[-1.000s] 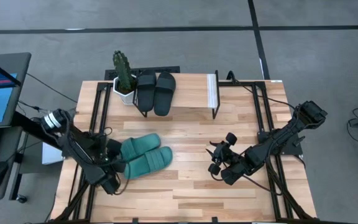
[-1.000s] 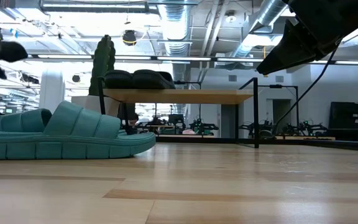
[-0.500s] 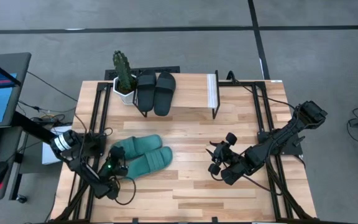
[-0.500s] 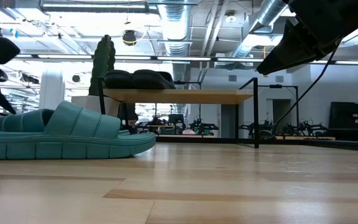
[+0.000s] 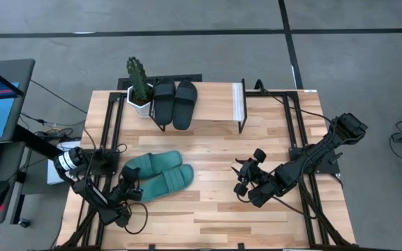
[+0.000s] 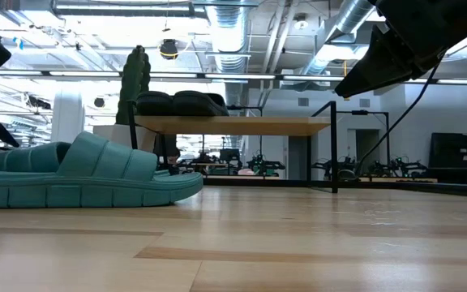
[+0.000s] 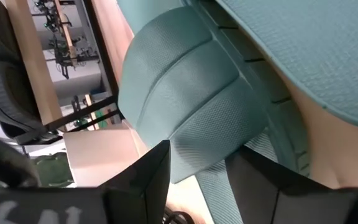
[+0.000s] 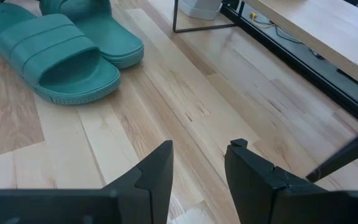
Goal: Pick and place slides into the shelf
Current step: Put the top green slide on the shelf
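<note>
The shelf (image 5: 215, 104) at upper centre holds the black slides (image 5: 175, 102). The teal slides (image 5: 155, 176) lie at lower left, where my left gripper (image 5: 132, 192) gapes against one strap; my right gripper (image 5: 241, 178) waits right of centre, fingers parted, empty

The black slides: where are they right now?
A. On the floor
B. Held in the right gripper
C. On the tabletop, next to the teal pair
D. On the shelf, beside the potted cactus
D: the black slides lie side by side on the shelf, next to the potted cactus.
</note>
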`<control>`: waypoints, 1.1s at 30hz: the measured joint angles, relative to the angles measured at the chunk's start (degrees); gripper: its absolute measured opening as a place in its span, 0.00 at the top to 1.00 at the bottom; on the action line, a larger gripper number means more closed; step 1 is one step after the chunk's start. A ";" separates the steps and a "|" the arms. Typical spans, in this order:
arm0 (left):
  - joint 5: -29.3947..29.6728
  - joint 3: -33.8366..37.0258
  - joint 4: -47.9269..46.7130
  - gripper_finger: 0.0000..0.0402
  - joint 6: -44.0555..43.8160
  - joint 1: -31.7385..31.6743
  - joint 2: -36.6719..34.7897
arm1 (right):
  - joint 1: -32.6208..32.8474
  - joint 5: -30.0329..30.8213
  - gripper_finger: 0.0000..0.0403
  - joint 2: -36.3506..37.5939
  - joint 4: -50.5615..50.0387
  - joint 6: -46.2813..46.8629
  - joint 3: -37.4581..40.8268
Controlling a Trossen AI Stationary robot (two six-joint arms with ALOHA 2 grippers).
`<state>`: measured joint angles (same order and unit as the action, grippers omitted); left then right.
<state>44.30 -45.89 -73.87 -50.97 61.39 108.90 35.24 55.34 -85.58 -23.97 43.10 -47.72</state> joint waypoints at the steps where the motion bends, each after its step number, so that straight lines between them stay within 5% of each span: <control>1: 0.29 0.00 -0.02 0.64 0.02 -0.09 0.00 | -0.02 0.01 0.67 0.00 -0.01 0.01 0.00; 10: 1.72 0.03 -0.15 0.66 0.61 -0.30 0.00 | -0.01 0.02 0.67 0.00 -0.01 0.02 0.02; 18: -0.70 0.39 -0.29 0.97 -3.24 -3.85 -0.03 | -0.08 0.14 0.67 0.00 0.02 0.02 0.02; 24: -0.46 -0.76 -1.52 0.99 -4.89 -5.01 -0.04 | -0.13 0.19 0.67 0.00 0.20 0.02 0.04; 33: -0.38 -5.85 -16.24 1.00 -11.81 -4.42 -0.06 | -0.13 0.18 0.67 0.00 0.20 0.04 0.04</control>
<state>43.91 -51.74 -90.10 -62.78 56.96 108.84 35.11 55.51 -85.58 -23.77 43.13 -47.68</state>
